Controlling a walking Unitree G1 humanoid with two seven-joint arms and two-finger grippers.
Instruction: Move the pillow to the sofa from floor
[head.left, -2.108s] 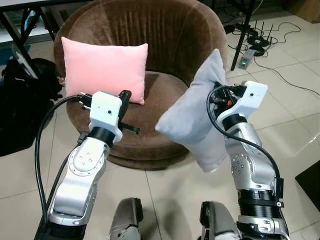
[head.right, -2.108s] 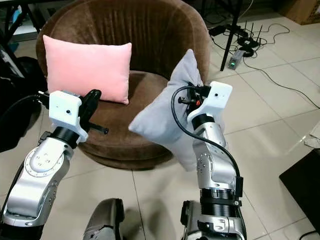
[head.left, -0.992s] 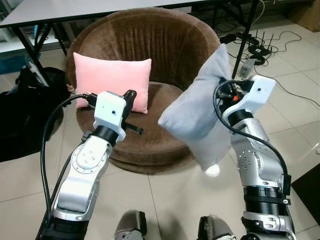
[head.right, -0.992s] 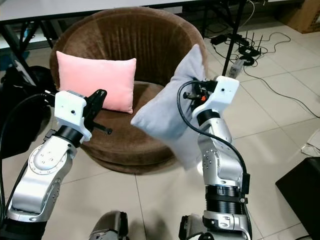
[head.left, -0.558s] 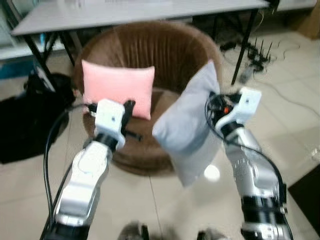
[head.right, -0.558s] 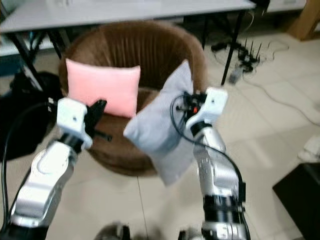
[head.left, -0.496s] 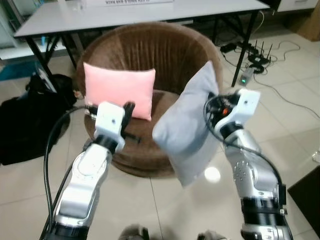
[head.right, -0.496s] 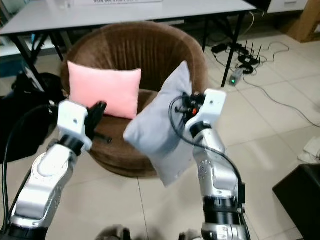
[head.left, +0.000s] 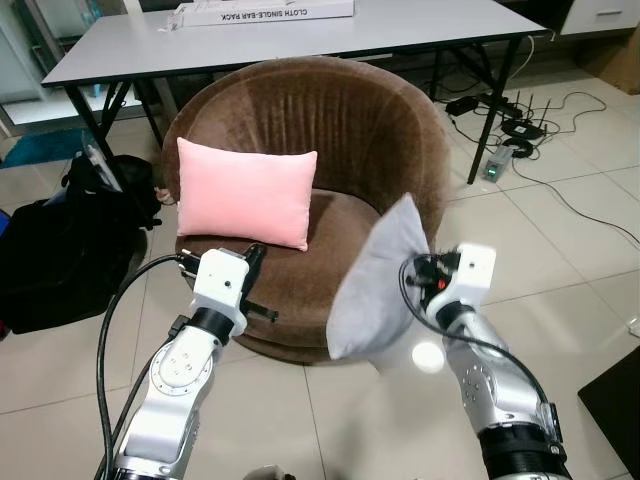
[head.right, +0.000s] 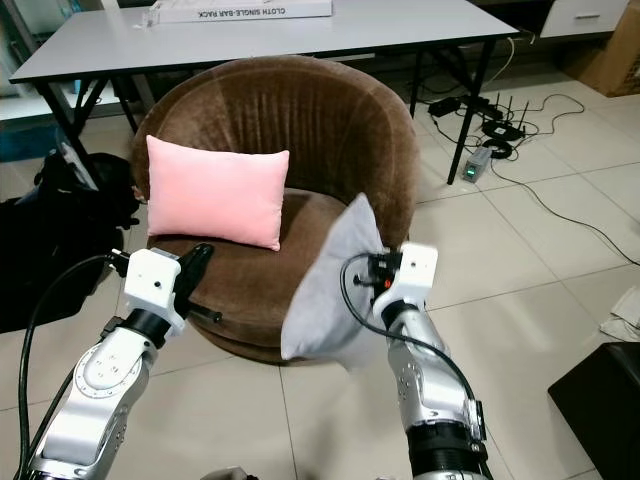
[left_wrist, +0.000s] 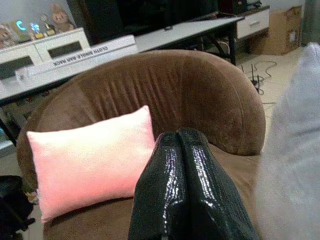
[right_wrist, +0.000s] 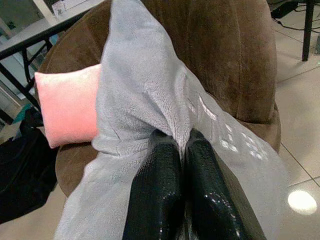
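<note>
Your right gripper (right_wrist: 172, 145) is clamped on the grey pillow (head.left: 375, 285), lower centre, clear of the floor for the sofa (head.left: 330, 120); left gripper (left_wrist: 181, 137) pressed together, idle.

Two silver, ribbed metal arms end in boxy white wrist housings, each with a small dark lens hole. A thick black cable loops from the left arm (head.left: 170, 390); a thinner black cable curls beside the right arm (head.left: 495, 385), near red and black wiring. Each gripper has glossy black fingers (left_wrist: 185, 195).
</note>
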